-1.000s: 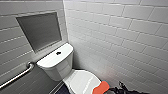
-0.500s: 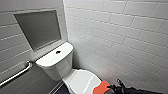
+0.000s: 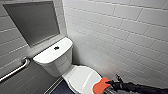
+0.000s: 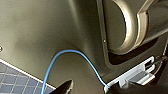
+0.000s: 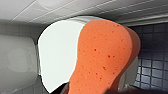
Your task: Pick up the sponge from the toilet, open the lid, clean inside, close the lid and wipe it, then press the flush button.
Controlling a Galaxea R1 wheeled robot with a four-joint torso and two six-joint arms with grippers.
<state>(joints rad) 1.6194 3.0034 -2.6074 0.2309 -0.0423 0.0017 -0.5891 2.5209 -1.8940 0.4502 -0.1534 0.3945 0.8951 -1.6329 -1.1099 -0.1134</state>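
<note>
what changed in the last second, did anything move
The right claw, open and empty, moved a little down and to the left, over the sponge on the closed lid. Nothing was newly grabbed or let go. The toilet and the flush button stayed as they were.

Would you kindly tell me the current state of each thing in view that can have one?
lid: closed, down on the toilet.
sponge: lying on the lid, at the lid's front edge.
flush button: free, nothing touching it.
right gripper: open.
</note>
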